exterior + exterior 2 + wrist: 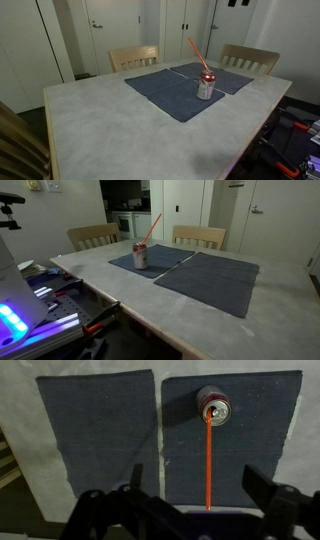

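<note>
1. A pale, stone-look table [100,125] fills both exterior views [125,292].
2. Two light wooden chairs stand at its far edge, one [134,56] beside the other [250,58]. White doors [112,25] stand behind them.
3. Two dark blue placemats lie side by side on the table with a narrow strip of bare top between them. In the wrist view one is at the left [95,430] and the other at the right [255,445].
4. The gripper [193,472] shows only in the wrist view, at the bottom edge. Its black fingers [136,478] are spread wide with nothing between them. It hangs above the placemats, well apart from the can.
5. A soda can [214,407] stands upright on the right-hand placemat, near that mat's inner edge. It shows in both exterior views [206,86] [140,256].
6. An orange straw [207,460] sticks out of the can's top and leans to one side [197,55].
</note>
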You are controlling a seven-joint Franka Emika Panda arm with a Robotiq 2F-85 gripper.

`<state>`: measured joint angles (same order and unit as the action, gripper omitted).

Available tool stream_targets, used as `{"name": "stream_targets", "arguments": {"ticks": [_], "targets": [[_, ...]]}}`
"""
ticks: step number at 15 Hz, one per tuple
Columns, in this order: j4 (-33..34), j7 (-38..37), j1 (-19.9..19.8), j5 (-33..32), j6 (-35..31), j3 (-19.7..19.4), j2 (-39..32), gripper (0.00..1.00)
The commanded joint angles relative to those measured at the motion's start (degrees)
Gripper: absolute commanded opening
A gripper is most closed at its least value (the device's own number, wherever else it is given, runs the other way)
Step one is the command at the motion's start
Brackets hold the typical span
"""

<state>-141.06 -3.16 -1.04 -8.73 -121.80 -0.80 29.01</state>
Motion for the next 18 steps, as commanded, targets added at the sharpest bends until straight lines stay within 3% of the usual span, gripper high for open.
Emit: {"name": "stream_targets", "arguments": {"ticks": [1, 8, 18], "targets": [[2.5, 3.5, 0.8, 0.9, -3.6, -0.1, -6.6, 1.0], [4.6, 7.4, 2.4, 3.7, -7.0, -0.1, -14.2, 1.0], [4.9, 10.7, 3.9, 7.3, -7.2, 0.2, -19.2, 1.0]]}}
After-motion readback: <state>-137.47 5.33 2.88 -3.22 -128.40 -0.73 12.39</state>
